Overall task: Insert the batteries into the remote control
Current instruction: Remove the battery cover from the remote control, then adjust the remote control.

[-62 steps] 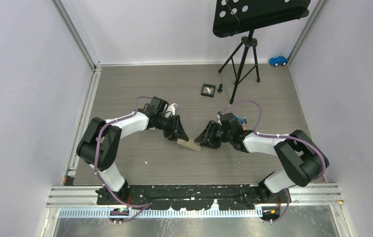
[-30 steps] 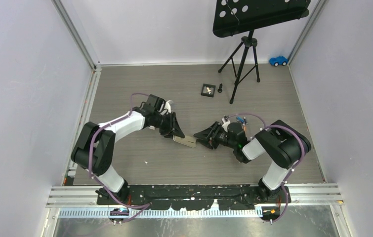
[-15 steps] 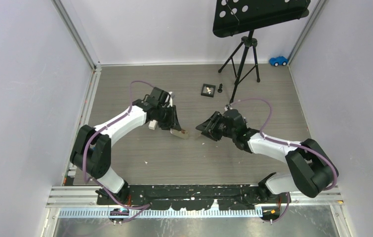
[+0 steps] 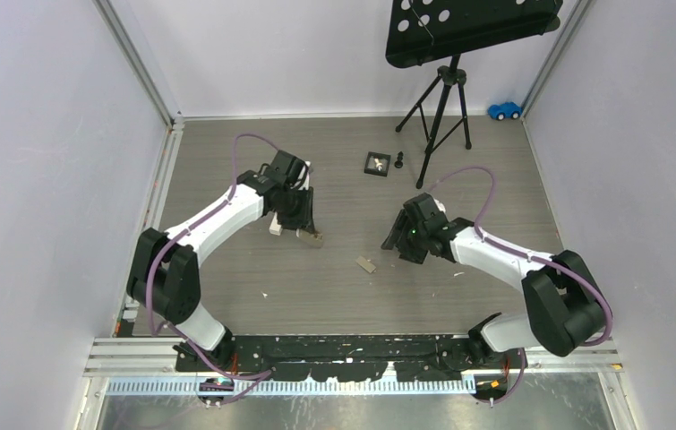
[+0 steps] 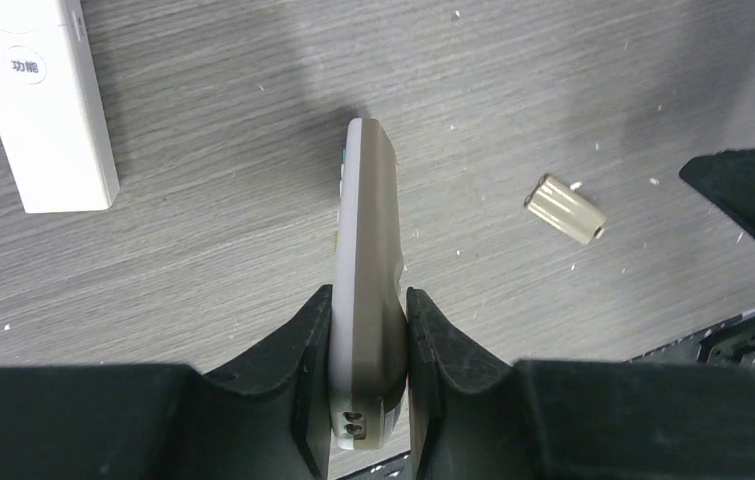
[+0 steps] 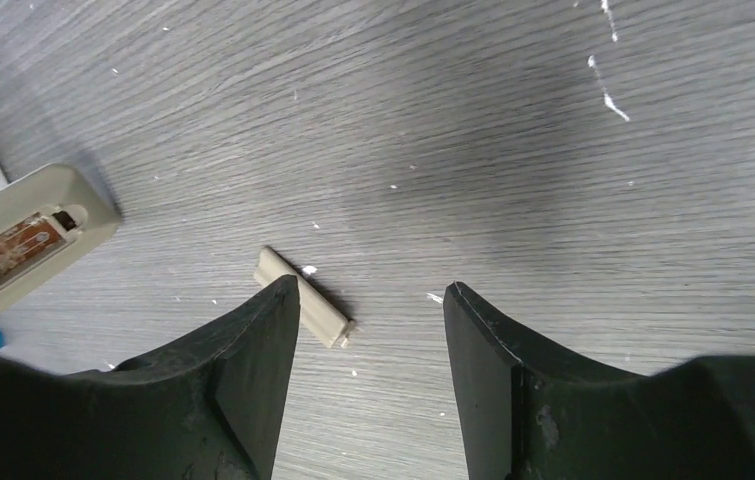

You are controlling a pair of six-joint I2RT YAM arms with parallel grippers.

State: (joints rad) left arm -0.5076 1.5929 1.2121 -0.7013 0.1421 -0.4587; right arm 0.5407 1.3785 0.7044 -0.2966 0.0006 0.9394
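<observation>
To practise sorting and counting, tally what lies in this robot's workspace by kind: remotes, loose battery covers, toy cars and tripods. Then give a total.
Remotes: 2 (beige remote, white remote)
Battery cover: 1
Toy car: 1
Tripod: 1
Total: 5

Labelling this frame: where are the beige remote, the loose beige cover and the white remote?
Slim beige plastic remote [image 5: 366,230]: left wrist view, side edge.
Small ribbed beige plastic cover [image 5: 565,209]: left wrist view, middle.
White rectangular plastic remote [image 5: 53,140]: left wrist view, front face.
</observation>
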